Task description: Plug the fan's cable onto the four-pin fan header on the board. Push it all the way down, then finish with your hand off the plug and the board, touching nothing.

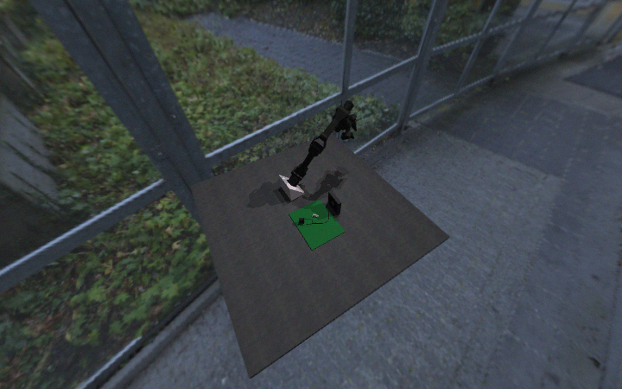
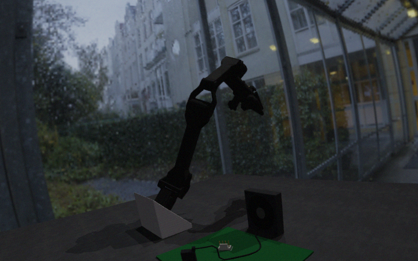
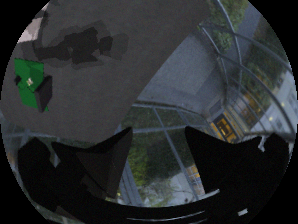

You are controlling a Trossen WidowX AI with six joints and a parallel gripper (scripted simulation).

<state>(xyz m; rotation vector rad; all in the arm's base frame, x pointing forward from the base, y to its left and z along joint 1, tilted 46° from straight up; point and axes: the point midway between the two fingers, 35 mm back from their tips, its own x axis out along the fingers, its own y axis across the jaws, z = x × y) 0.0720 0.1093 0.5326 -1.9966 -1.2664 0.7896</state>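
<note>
The black plug (image 1: 301, 220) (image 2: 188, 254) (image 3: 18, 79) rests on the green board (image 1: 320, 238) (image 2: 289, 252) (image 3: 35, 69), near its edge and apart from the header. The white fan header (image 1: 315, 215) (image 2: 224, 247) (image 3: 29, 82) stands on the board, its upright gold pins bare in the exterior view. The thin black cable (image 1: 320, 223) (image 2: 260, 243) curves over the board from the plug to the black fan (image 1: 333, 204) (image 2: 263, 210) (image 3: 45, 93), which stands upright at the board's side. My gripper (image 1: 351, 131) (image 2: 247, 109) (image 3: 158, 129) is open and empty, high above the table and well away from plug and board.
The arm's pale wedge-shaped base (image 1: 291, 188) (image 2: 161, 220) stands behind the board on the dark table (image 1: 275, 300) (image 2: 350, 220) (image 3: 100, 100). The arm's shadow falls across the table behind the board.
</note>
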